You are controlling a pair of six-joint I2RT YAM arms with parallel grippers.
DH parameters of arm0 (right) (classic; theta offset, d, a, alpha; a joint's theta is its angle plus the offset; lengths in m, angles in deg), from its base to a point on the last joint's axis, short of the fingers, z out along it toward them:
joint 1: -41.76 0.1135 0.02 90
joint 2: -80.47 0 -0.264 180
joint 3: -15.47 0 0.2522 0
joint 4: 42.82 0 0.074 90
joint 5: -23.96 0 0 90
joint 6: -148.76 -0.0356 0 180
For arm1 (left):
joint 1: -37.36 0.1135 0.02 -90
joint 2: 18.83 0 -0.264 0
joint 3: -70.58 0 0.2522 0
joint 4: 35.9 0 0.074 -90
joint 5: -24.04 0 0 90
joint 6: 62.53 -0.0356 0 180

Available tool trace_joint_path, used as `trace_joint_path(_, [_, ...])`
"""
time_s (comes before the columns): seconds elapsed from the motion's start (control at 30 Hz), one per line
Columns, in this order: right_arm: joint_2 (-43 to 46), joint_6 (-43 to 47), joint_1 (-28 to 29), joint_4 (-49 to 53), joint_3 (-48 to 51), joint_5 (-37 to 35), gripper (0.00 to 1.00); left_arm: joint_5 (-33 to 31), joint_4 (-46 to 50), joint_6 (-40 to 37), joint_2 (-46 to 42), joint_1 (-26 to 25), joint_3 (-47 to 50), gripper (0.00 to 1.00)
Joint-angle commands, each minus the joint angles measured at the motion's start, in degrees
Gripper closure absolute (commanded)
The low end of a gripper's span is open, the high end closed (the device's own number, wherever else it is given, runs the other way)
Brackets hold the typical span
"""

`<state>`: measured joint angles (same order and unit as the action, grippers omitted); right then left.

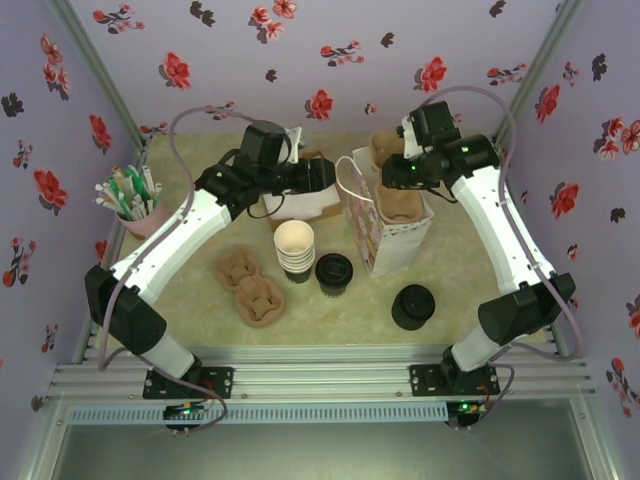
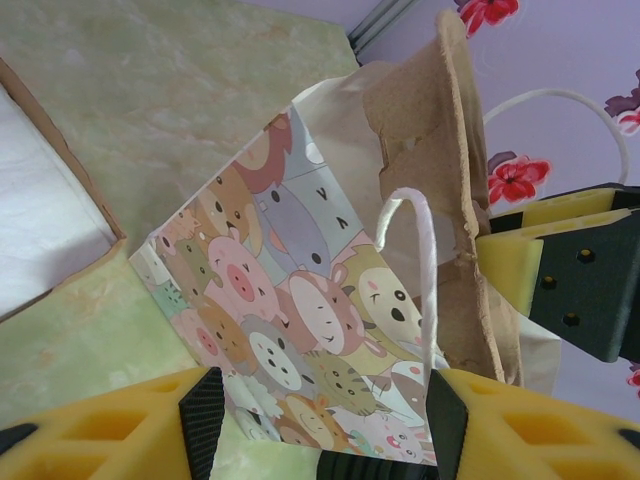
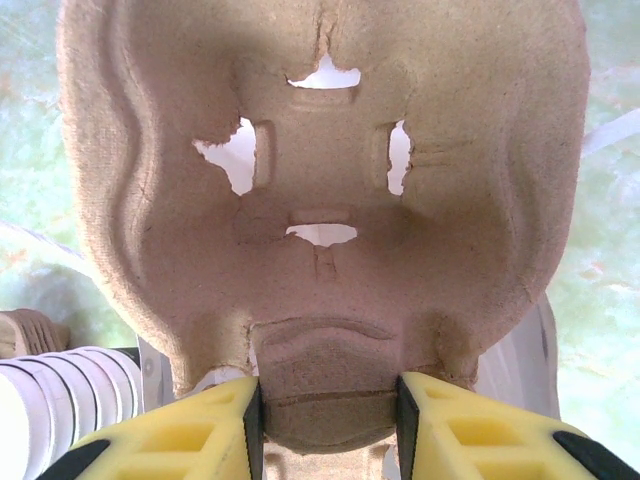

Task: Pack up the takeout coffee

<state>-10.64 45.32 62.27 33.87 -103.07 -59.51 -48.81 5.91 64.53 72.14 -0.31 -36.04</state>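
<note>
**Right gripper (image 3: 325,405) clamped on pulp carrier (image 3: 320,150) at bag mouth; takeout coffee (image 1: 333,272) untouched on table (image 1: 340,325)**

Coffee: upright on the bare tabletop, black lid up, long axis vertical. Just beside the stack of lidless cups (image 1: 295,245), on its right and slightly nearer the arm bases. Near the front left corner of the paper bag (image 1: 392,240); contact with it not discernible. Squat pile of black lids (image 1: 412,306) farther right, apart.

Key relation: on the base side of both grippers, between the two arms, in front of the bag. Left gripper (image 2: 320,425) somewhat nearer, almost straight beyond the cup; right gripper farther off, over the bag.

Left gripper: part open beside the bag's handle, pads not against the cartoon-printed paper. Right gripper: closed on one edge of the carrier, carrier standing partly inside the open bag mouth.

Judgement: carrier step in hand, coffee step not begun. Needs a release and a pull-back toward the bases before any reach for the cup. Risks: bag tipping; little finger room on the coffee's left, with the stack so close.

Farther out: spare pulp carriers (image 1: 250,285) front left, cardboard box (image 1: 300,205) behind the stack, pink cup of sticks or straws (image 1: 132,200) far left.
</note>
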Motion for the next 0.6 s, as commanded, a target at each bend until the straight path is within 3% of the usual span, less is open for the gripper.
trace_joint_path(0.0, [-0.48,1.63,0.18,1.65,-0.32,-1.25,0.62,0.93,-1.15,-0.8,1.0,-0.04,-0.05,0.42])
trace_joint_path(0.57, [-3.13,2.13,3.31,5.19,-2.88,-3.98,0.63,0.96,-1.25,-0.65,1.36,-0.03,-0.16,0.42])
